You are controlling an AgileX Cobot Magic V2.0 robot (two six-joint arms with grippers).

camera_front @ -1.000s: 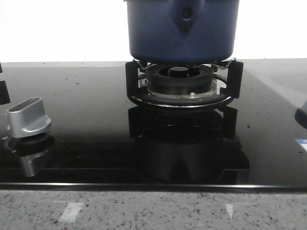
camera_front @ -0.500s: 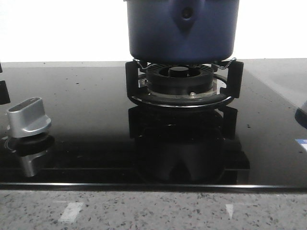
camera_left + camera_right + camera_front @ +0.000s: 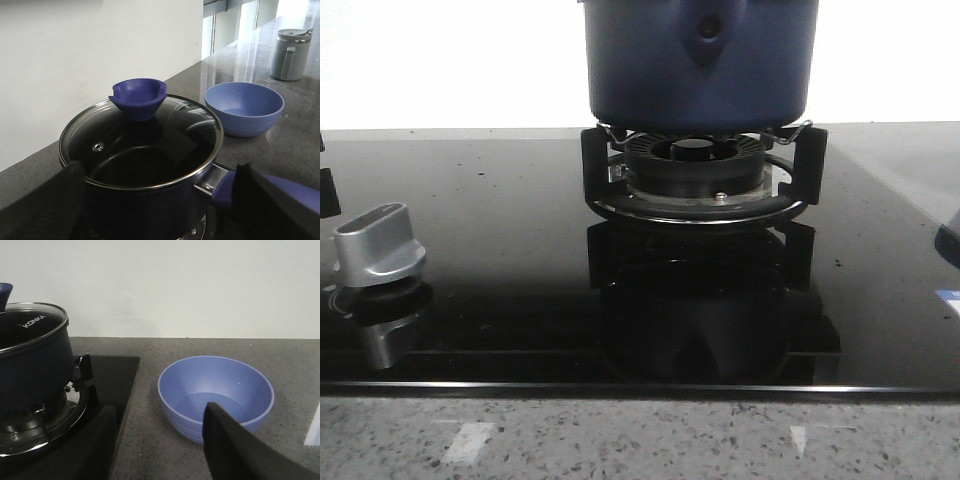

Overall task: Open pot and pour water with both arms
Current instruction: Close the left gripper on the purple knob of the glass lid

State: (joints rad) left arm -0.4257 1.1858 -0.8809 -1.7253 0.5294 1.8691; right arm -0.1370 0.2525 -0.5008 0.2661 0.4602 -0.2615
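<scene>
The large dark blue cylindrical pot [image 3: 700, 65] sat on the black ring-shaped burner grate [image 3: 703, 180], toward the rear of the glossy black glass cooktop [image 3: 500, 250]. Its pointed shield-shaped handle mount with one rivet faced the cooktop's front edge. A clear glass lid with a metal rim [image 3: 142, 142] was closed on the pot, topped by a blue cup-shaped knob [image 3: 138, 98], and the pot's long blue handle [image 3: 280, 187] stuck out from a metal bracket at its side.

A silver control knob [image 3: 378, 245] stood near the cooktop's front left corner. Off the cooktop's edge, on the grey speckled stone counter [image 3: 165, 440], an empty light blue bowl [image 3: 216, 395] stood near the pot but apart from it. A grey lidded container [image 3: 291, 54] stood farther along the counter beyond the bowl.

The left gripper [image 3: 160, 210] was spread wide, its black fingers on either side of the pot without clasping it. The right gripper [image 3: 160, 450] was likewise wide apart and empty, hovering over the counter between the cooktop's edge and the bowl.
</scene>
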